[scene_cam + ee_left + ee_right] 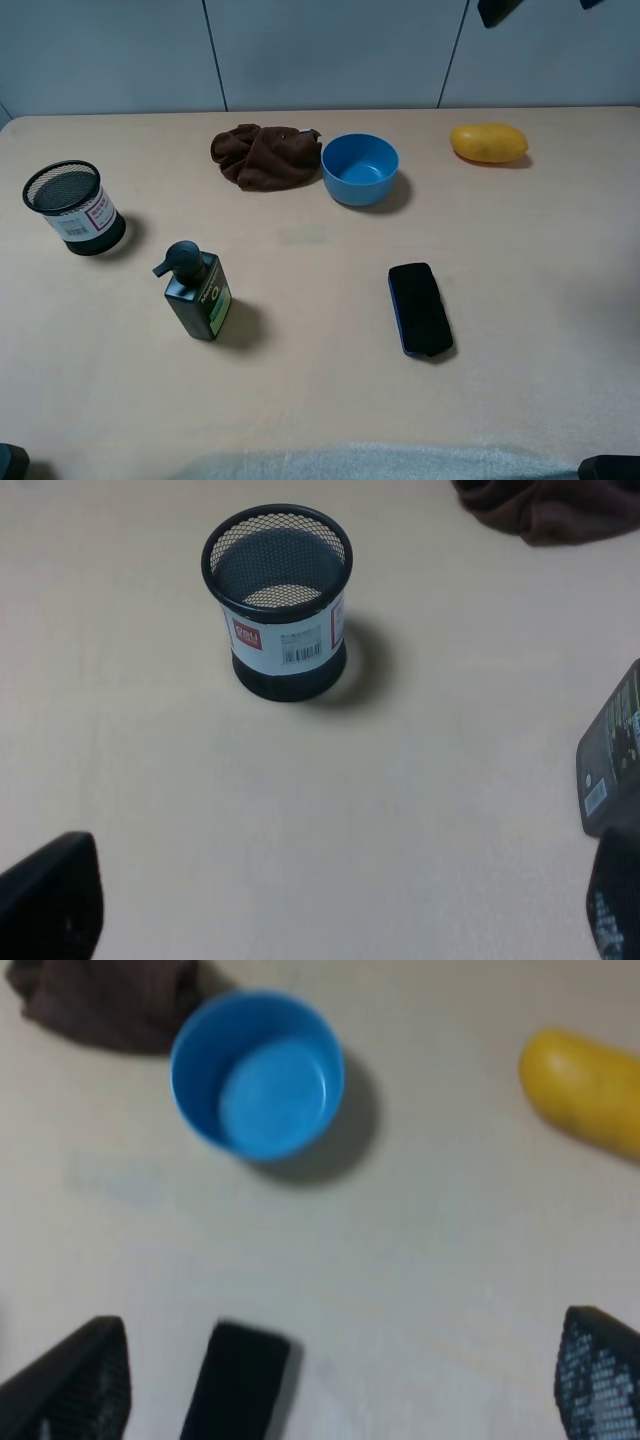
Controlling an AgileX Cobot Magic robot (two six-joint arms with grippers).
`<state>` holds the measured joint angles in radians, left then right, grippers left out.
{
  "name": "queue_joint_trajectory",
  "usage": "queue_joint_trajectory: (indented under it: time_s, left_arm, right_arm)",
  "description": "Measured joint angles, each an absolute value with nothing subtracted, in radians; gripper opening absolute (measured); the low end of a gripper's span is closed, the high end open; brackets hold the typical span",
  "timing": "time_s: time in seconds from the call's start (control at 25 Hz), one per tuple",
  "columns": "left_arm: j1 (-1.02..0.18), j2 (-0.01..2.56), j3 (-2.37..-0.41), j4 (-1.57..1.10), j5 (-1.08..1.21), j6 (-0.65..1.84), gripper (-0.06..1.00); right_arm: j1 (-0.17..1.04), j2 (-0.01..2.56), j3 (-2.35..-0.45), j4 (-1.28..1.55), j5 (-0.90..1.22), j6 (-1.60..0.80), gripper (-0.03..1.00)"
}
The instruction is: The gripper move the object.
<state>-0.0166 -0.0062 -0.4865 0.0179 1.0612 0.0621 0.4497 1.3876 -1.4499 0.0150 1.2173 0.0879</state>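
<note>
From the high camera, the round bright blue plastic bowl [360, 168] sits upright on the pale beige table [520, 270], touching a crumpled brown cloth [264, 154], with a yellow oval fruit [488, 142] well apart and a black phone [419, 308] nearer me. My left gripper [330, 905] hangs with fingers spread wide, near a black mesh cup [280, 600]. My right gripper [340, 1380] is spread wide too, holding nothing, above the table, apart from the bowl [258, 1073].
</note>
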Motion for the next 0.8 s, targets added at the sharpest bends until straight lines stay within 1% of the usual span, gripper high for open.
queue_joint_trajectory:
  time_s: [0.56,0.64,0.8]
  left_arm:
    - [-0.017,-0.006,-0.487,0.018,1.061,0.062,0.98]
    - [-0.017,-0.006,-0.487,0.018,1.061,0.062,0.98]
    - [-0.017,-0.006,-0.487,0.018,1.061,0.062,0.98]
  right_arm:
    - [0.443,0.971,-1.075,-0.031,1.218,0.127,0.64]
    - [0.406,0.901,-1.012,-0.036,1.203,0.127,0.64]
    - [0.281,0.728,-0.86,-0.041,1.106,0.129,0.64]
